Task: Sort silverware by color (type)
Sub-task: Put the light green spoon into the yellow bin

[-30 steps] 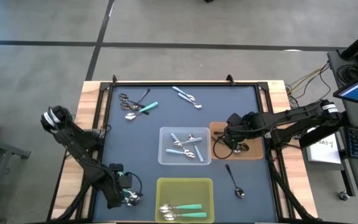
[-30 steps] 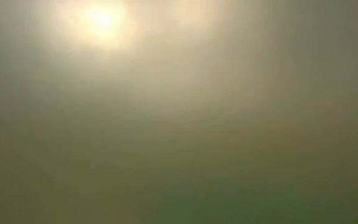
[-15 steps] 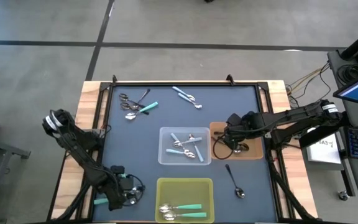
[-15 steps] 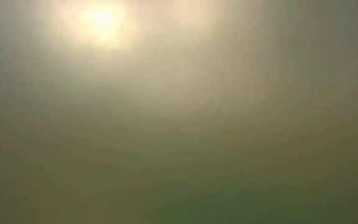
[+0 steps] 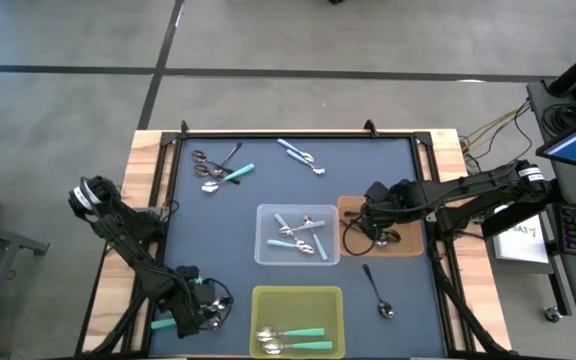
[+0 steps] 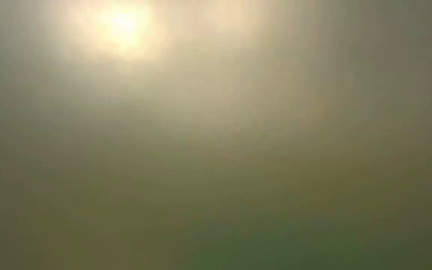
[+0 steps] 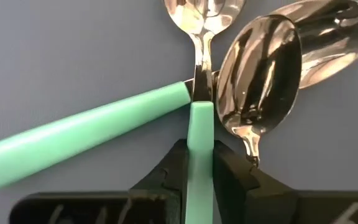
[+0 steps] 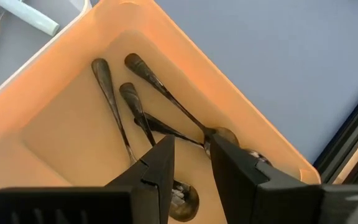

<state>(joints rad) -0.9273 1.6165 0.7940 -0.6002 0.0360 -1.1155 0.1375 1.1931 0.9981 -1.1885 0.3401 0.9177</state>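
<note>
The left gripper (image 7: 199, 177) is down at the table's near left corner, just left of the yellow-green bin (image 5: 298, 296), and its fingers (image 7: 173, 174) are pinched on the handle of a teal spoon (image 7: 200, 134). A second teal spoon (image 7: 79, 134) lies slantwise against it, and a bare metal spoon bowl (image 7: 260, 81) sits touching on the other side, so the pick is crowded. The step in hand looks like taking a teal spoon for the yellow-green bin, where two teal spoons (image 5: 303, 338) already lie.

The next move likely calls for a straight lift, slow enough that the neighbours do not drag along, then a short carry right over the bin's rim.

The right gripper (image 8: 191, 163) hangs over the brown bin (image 8: 185, 56), right of the yellow-green bin and farther back, jaws apart and holding nothing, with dark spoons (image 8: 114, 106) below. Loose spoons (image 5: 218, 168) lie at the far left, and one dark spoon (image 5: 378, 290) lies just right of the yellow-green bin.
</note>
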